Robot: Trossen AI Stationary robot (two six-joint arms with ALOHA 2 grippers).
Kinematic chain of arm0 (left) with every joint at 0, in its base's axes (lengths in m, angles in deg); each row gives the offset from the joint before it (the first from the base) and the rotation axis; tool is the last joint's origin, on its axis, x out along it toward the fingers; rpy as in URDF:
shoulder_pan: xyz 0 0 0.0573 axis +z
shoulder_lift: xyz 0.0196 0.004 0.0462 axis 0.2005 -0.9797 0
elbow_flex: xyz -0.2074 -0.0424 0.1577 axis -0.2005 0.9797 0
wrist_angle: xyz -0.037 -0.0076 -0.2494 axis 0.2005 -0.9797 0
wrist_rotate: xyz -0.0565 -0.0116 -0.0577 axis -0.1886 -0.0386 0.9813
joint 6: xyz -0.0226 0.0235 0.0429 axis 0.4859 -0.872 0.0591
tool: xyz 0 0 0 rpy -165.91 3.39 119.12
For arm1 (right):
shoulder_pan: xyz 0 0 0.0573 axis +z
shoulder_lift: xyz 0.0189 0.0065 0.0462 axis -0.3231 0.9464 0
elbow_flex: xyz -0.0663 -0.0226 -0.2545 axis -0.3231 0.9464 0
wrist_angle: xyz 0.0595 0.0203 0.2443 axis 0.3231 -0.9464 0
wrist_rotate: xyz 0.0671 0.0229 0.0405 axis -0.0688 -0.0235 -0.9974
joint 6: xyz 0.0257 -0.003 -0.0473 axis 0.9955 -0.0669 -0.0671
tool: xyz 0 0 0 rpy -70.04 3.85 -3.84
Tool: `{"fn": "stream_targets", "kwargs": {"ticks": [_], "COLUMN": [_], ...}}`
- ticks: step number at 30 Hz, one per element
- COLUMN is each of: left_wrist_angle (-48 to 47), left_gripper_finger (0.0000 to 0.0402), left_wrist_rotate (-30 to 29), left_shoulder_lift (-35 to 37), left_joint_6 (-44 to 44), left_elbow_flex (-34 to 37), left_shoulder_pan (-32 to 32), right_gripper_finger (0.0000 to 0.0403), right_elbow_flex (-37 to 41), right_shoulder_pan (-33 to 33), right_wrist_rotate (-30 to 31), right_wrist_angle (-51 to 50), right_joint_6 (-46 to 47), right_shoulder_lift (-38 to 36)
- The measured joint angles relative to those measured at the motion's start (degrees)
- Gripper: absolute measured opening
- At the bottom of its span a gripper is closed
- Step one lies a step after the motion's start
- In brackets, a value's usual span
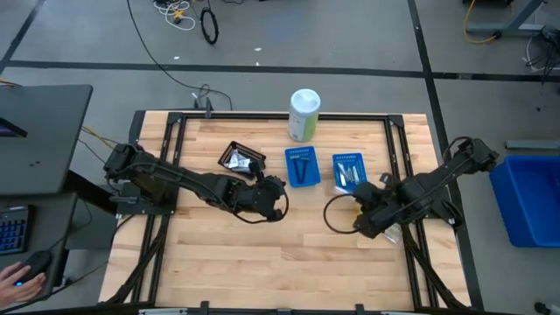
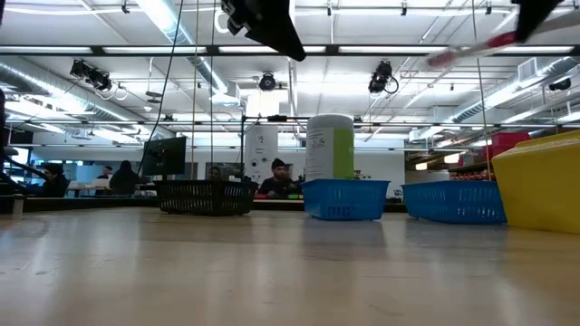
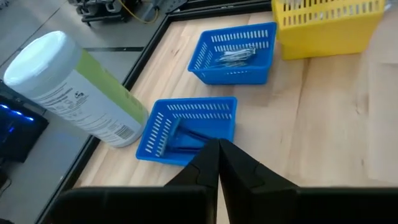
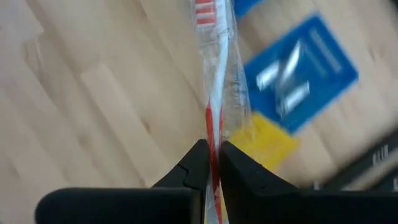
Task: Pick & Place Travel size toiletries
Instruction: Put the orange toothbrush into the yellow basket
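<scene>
While raised clear of the table (image 1: pixel 262 262), right gripper (image 4: pixel 212 163): jaws clamped on a red-and-white toothbrush (image 4: pixel 214 93) in clear wrap, brush pointing out past the fingertips; same toothbrush seen blurred high up in the low view (image 2: pixel 471 50). Placed above the edge of the yellow bin (image 1: pixel 366 199).

Left gripper (image 3: pixel 217 163): jaws pressed together, nothing between them; hovering just beside the nearer blue bin (image 3: pixel 189 127), on the side away from the canister.

White-and-green canister (image 1: pixel 304 115): upright at the table's far edge, just behind the nearer blue bin.

Nearer blue bin: holding dark slim items, kind not clear. Second blue bin (image 1: pixel 348 170): next along from the canister, holding pale packaged toiletries (image 3: pixel 233 56). Yellow bin: touching or just beside the second blue bin, farthest from the canister; contents hidden.

Black bin (image 1: pixel 240 157): tilted, on the canister's other side, near the left arm.

People seated at desks far behind the canister in the low view (image 2: pixel 276 179).
</scene>
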Motion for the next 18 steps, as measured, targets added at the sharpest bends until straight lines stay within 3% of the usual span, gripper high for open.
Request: {"fn": "stream_targets", "kwargs": {"ticks": [8, 13, 18], "left_wrist_angle": [-0.04, -0.15, -0.4], "left_gripper_finger": [0.0008, 0.0011, 0.0016], "left_wrist_rotate": [-0.01, 0.09, 0.13], "left_shoulder_lift": [0.0, 0.0, 0.0], "left_joint_6": [-1.33, -1.1, -1.08], "left_elbow_flex": [0.0, 0.0, 0.0], "left_shoulder_pan": [2.69, 4.41, 5.2], "right_gripper_finger": [0.0034, 0.0028, 0.0025], "right_elbow_flex": [-0.05, -0.12, 3.34], "right_shoulder_pan": [0.4, 2.68, 6.19], "right_wrist_rotate": [-20.47, -22.26, -18.36], "right_wrist_angle": [-3.74, -3.78, -3.69], "right_joint_6": [3.7, 7.45, 20.31], "right_shoulder_lift": [-0.78, -2.88, -6.32]}}
